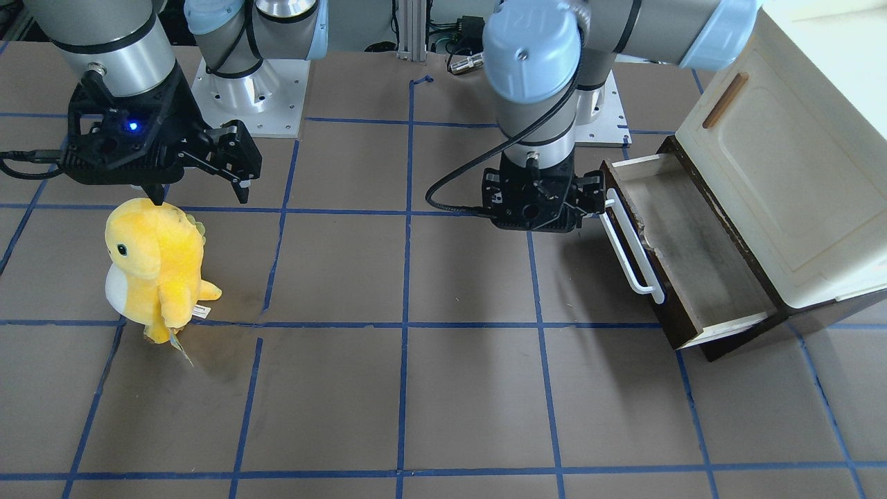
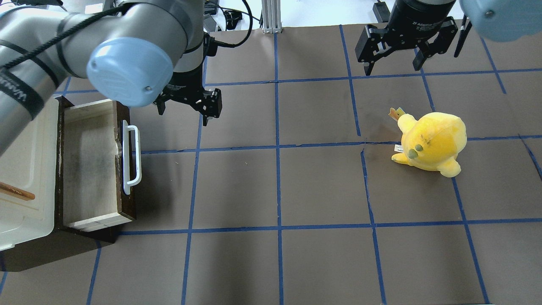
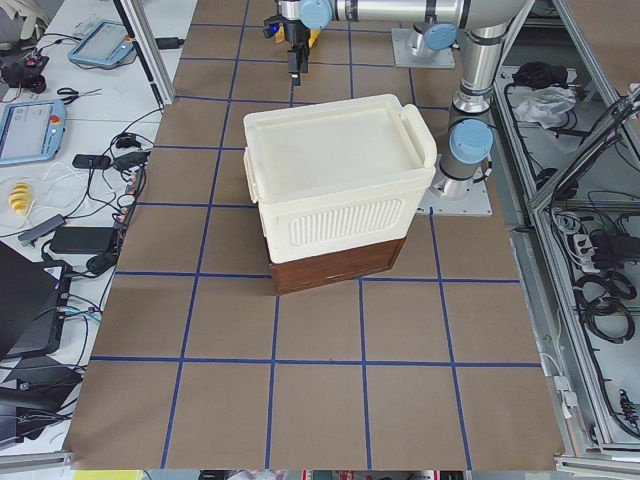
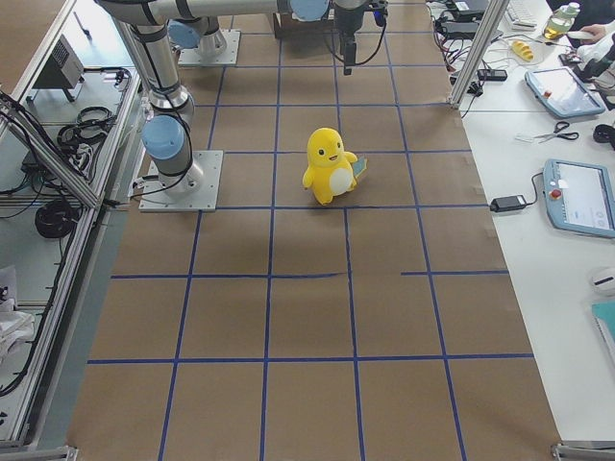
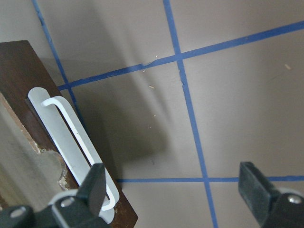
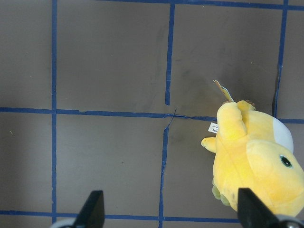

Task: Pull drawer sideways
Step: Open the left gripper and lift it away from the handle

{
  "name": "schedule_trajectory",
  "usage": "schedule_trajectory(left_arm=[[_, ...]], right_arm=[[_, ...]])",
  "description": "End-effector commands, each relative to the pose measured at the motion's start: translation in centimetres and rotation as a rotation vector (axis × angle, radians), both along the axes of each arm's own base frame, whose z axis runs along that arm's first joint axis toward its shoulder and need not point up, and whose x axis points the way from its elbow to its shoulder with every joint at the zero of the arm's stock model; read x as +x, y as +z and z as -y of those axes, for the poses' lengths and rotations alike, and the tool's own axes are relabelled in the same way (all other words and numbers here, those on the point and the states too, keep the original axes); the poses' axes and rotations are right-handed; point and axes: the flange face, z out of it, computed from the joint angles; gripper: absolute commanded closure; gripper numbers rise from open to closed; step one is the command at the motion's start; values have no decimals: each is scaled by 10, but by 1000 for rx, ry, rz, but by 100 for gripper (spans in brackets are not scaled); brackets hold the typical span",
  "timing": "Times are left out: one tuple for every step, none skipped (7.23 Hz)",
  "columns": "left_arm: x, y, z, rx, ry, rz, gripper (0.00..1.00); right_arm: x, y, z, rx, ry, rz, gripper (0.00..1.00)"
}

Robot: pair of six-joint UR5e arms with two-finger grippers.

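Drawer (image 2: 89, 163) sits at the left edge of the overhead frame. It is already drawn well out of the cabinet (image 2: 25, 156), with its greyish inside exposed.

Handle (image 2: 138, 156) runs along the dark front. Its long axis goes top to bottom in that frame.

Left gripper (image 2: 184, 116): jaws apart, holding nothing. It is just right of and above the handle's upper end in the overhead frame. In the wrist view the handle (image 5: 71, 137) lies diagonally at lower left, and one fingertip (image 5: 95, 183) overlaps its lower end. The rest of the opening shows only bare table, so the bar lies to one side of the jaws, not between them. Whether the finger touches the bar, I cannot tell.

Right gripper (image 2: 391, 67): jaws apart, empty, at upper right of the overhead frame above the plush (image 2: 432, 142), well apart from the drawer.

Judgement: the left arm is the nearer one. Any further pull would run across the handle's axis, toward frame right.
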Motion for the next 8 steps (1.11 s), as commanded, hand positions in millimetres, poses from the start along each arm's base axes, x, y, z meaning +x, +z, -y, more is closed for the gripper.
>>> schedule_trajectory(left_arm=[[31, 52, -37, 6, 61, -48, 0], [24, 57, -53, 29, 89, -144, 0], [27, 57, -53, 31, 106, -186, 0], [30, 60, -52, 21, 113, -188, 0], [38, 66, -47, 0, 140, -193, 0], [40, 64, -44, -19, 146, -193, 0], [40, 65, -44, -22, 146, -196, 0], [41, 65, -46, -22, 146, -193, 0]], right_arm=[[0, 0, 0, 0, 0, 0, 0], [0, 0, 0, 0, 0, 0, 0], [0, 0, 0, 0, 0, 0, 0], [0, 0, 0, 0, 0, 0, 0], [0, 0, 0, 0, 0, 0, 0], [0, 0, 0, 0, 0, 0, 0], [0, 0, 0, 0, 0, 0, 0], [0, 0, 0, 0, 0, 0, 0]])
